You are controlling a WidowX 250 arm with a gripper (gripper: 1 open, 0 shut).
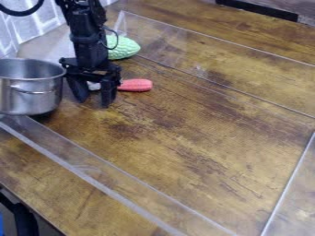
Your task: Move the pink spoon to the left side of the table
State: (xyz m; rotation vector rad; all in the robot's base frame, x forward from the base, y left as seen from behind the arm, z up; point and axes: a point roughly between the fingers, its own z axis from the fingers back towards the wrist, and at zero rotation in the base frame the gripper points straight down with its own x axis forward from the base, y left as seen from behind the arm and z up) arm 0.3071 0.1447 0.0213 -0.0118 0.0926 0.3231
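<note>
Hanging low over the worktop (191,138), fingers down, end effector (94,96) sits just beside the steel pot (29,87). Fingers look parted, gap between them visible; cannot tell if anything is gripped, since the dark fingers cover part of the spoon. Pink spoon (135,85) is right at the end effector: pinkish-red handle sticks out past the fingers, on the side facing away from the pot, pointing away from them. Spoon's metal bowl mostly hidden by the fingers, a bit of pale metal showing near them. Whether spoon is touching the worktop, can't tell. Green knobbly scrubber (123,48) behind the end effector, near it, partly blocked by the arm. Clear plastic edge (92,171) runs across the worktop in front of the end effector, passing near the pot.
</note>
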